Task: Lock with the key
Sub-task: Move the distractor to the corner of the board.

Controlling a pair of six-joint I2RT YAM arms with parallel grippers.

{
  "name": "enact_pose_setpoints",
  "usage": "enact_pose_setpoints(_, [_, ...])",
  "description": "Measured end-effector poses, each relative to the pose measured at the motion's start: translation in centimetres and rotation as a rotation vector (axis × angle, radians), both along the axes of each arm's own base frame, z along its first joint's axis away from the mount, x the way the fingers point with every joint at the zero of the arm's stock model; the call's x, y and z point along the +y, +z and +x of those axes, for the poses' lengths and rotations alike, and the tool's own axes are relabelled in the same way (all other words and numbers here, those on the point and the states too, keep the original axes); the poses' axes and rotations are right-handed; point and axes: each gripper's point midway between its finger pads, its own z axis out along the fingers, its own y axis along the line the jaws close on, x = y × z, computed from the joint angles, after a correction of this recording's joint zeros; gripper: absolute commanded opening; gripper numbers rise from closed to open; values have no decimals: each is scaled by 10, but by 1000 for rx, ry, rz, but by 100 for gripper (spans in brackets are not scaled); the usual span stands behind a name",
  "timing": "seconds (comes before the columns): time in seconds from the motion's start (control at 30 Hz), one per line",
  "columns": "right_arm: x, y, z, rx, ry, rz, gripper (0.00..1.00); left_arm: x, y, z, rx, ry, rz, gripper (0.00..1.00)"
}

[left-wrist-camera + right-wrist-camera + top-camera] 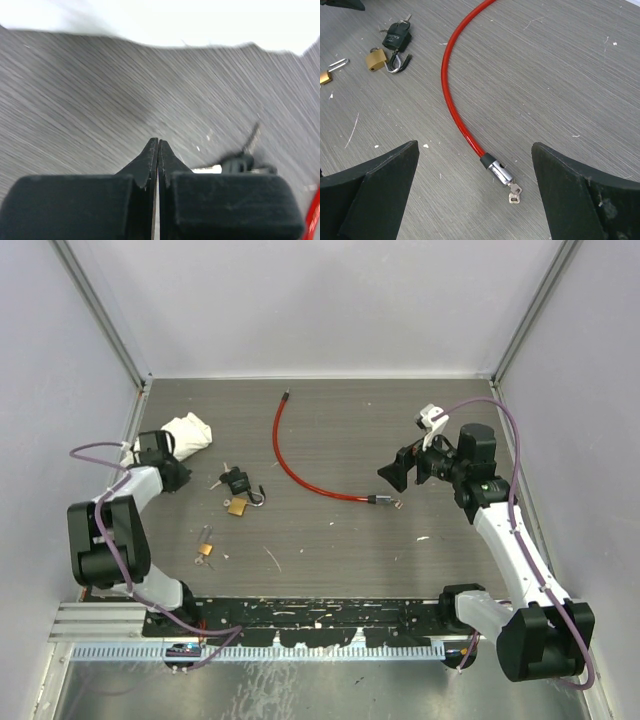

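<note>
A red cable lock (285,455) curves across the middle of the table. Its chrome lock cylinder (500,173) lies at the near end, with a small silver key (514,195) sticking out of it. My right gripper (475,145) hovers over that cylinder, open wide, the cylinder and key (393,504) lying well below its fingers and untouched. The right gripper (392,476) sits right of centre in the top view. My left gripper (158,142) is shut on nothing, its fingers pressed together low over the table. It sits at the far left (180,478), away from the cable.
A black padlock (237,480) with keys and a brass padlock (238,506) lie left of centre. A smaller brass padlock (205,549) lies nearer the front. A white cloth (188,432) sits at the back left, beside the left arm. Grey walls enclose the table.
</note>
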Motion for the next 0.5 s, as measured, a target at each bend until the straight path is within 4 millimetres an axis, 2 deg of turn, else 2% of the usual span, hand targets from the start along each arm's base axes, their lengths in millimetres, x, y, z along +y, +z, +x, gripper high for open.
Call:
enact_pose_setpoints(0.07, [0,0,0,-2,0,-2,100,22,-9,6,27,98,15,0])
enact_pose_setpoints(0.23, [0,0,0,-4,0,-5,100,63,-12,13,36,288,39,0])
enact_pose_setpoints(0.33, [0,0,0,-5,2,-7,100,90,-19,26,61,372,48,0])
enact_pose_setpoints(0.4, [0,0,0,-7,2,-10,100,103,-23,37,80,404,52,0])
enact_pose_setpoints(0.5, [0,-1,0,-8,2,-14,100,111,-26,42,100,419,56,0])
